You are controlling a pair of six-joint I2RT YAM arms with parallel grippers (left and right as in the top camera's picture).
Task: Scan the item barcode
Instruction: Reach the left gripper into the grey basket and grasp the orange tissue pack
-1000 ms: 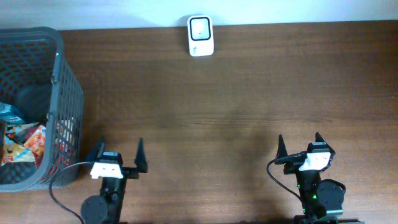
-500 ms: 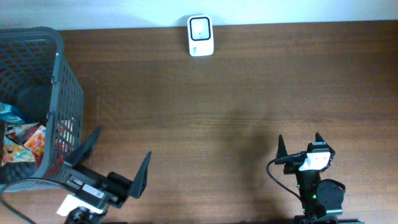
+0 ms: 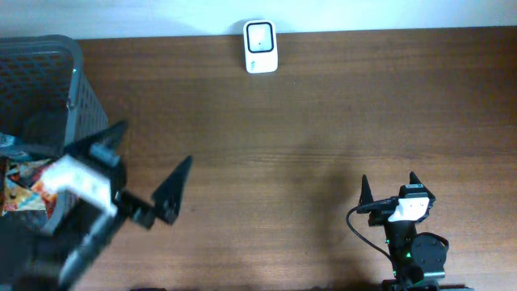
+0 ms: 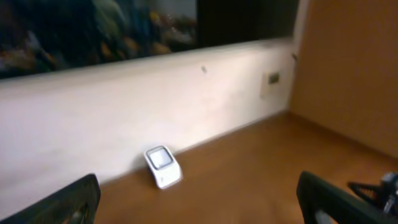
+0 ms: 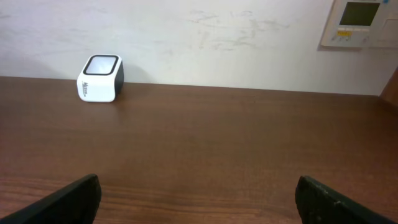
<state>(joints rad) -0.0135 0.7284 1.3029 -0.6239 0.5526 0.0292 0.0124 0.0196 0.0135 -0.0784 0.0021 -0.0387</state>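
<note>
The left gripper (image 3: 153, 144) is hanging with its jaws spread wide and nothing between them, looking large and blurred in the overhead view; its fingers (image 4: 73, 200) are framing the scanner and the white wall in its wrist view. Just to its left, colourful packets (image 3: 18, 192) are lying in the grey basket (image 3: 87, 109), partly hidden behind the arm, so their long axis and any barcode cannot be made out. The basket wall is standing right beside the gripper's left finger, leaving little room on that side, while to its right and ahead open wood is stretching away. The white scanner (image 3: 260, 47) is sitting far ahead of it and to its right, against the table's far edge at the wall (image 5: 217, 37). The right gripper (image 3: 388, 178) is also gaping, holding nothing, low at the near edge, well apart from the left one; the scanner (image 5: 99, 78) is standing far ahead of it and to its left. The scanner's long axis is running away from the grippers toward the wall, its dark window facing up.
</note>
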